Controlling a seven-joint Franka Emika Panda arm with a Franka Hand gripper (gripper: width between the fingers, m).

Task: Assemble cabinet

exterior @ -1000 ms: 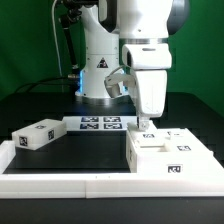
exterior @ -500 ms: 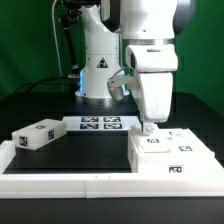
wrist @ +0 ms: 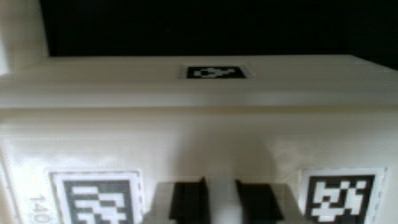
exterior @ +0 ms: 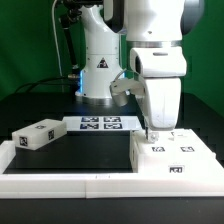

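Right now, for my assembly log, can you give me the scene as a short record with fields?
hand: pointing down at the cabinet's far edge; contact and open or shut not clear
cabinet: white tagged body, at the exterior view's right
loose block: white, tagged, lying apart at the exterior view's left
marker board: flat, toward the back, between block and cabinet
border rail: long, low, along the front

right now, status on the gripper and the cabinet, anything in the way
Gripper low over cabinet top, fingers nearly together, grip unclear. Cabinet beside the rail. Loose block well apart, out of the way.
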